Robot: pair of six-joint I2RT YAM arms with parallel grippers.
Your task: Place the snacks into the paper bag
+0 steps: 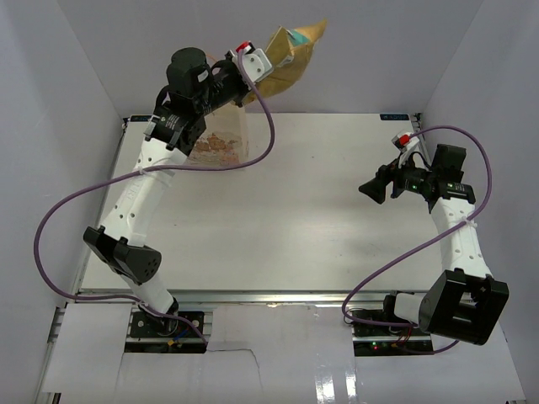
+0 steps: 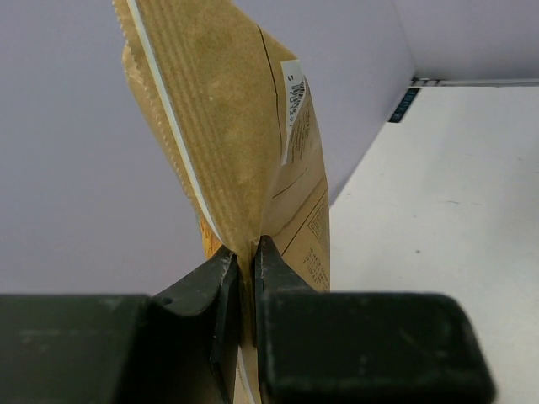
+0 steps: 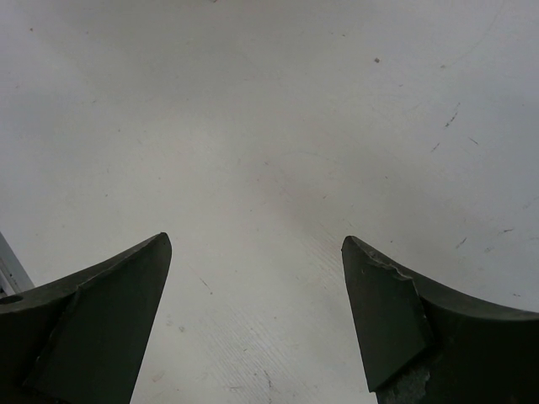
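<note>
My left gripper [image 1: 258, 84] is raised at the back left, shut on the lower edge of a large tan crinkly pouch [image 1: 295, 52], one of the snacks. The left wrist view has the pouch [image 2: 227, 126] standing up from the closed fingertips of that gripper [image 2: 244, 250], with a white printed label on its side. The cream paper bag [image 1: 226, 141] stands on the table below and left of the pouch, partly covered by the left arm. My right gripper [image 1: 368, 189] is open over bare table at the right [image 3: 257, 244], with nothing between its fingers.
White walls [image 1: 84, 93] close in the table on the left, back and right. A purple cable [image 1: 269, 139] loops from the left wrist past the bag. A small blue label [image 2: 404, 105] marks the table's far edge.
</note>
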